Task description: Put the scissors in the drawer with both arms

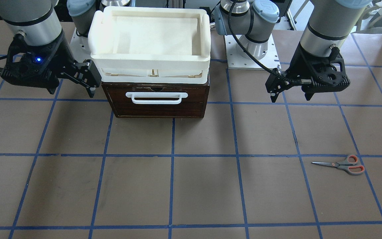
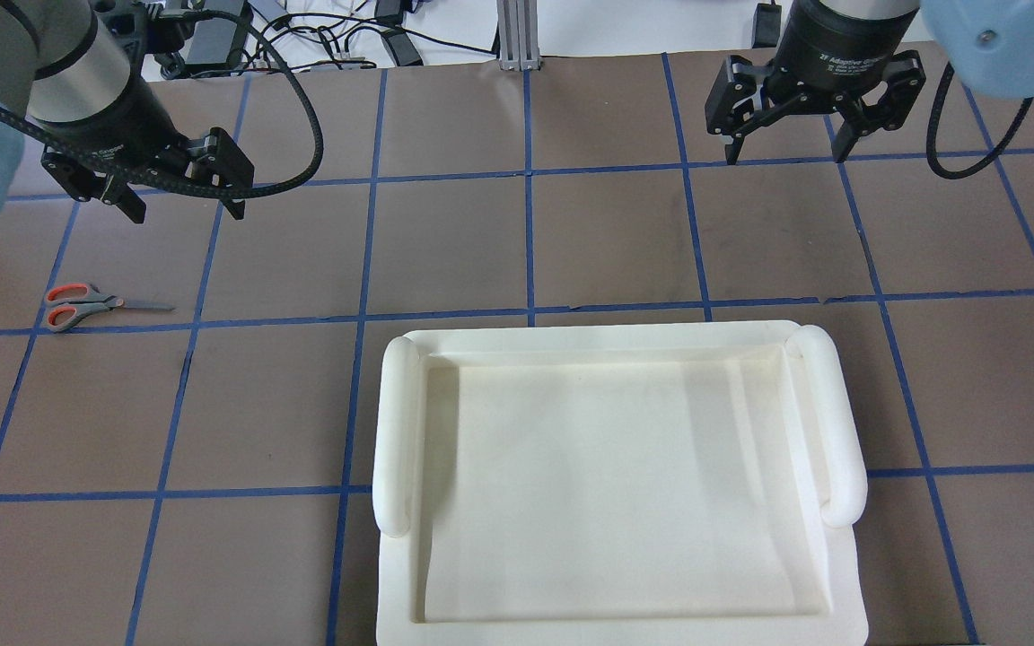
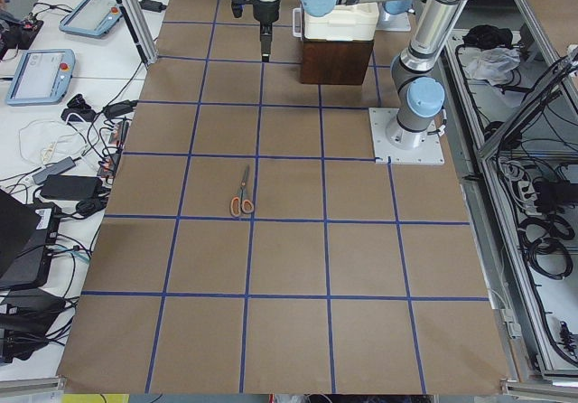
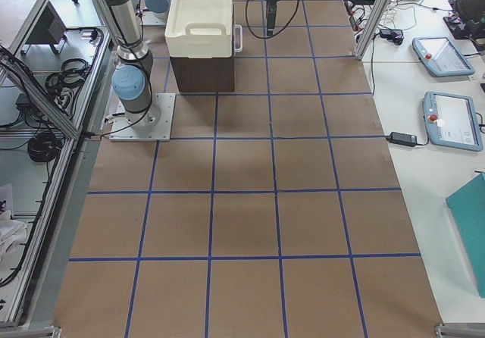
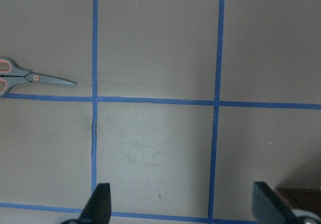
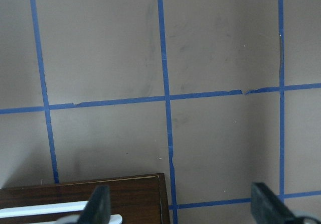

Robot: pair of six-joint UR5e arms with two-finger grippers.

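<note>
Treat the task as not yet started. The scissors (image 1: 340,165) lie flat on the table (image 1: 204,186), blades together, on the robot's left side and well apart from the drawer (image 1: 158,109). The drawer is fully shut and its white bar handle (image 1: 157,98) is untouched. A cream tray (image 1: 151,62) sits on top of its housing. The left gripper (image 2: 187,212) hovers above the table near the scissors, jaws spread wide, holding nothing. The right gripper (image 1: 71,90) hangs just beside the drawer's front corner, jaws equally wide, empty. By this reading, you have three steps left: open the drawer, pick up the scissors, deposit them inside.
</note>
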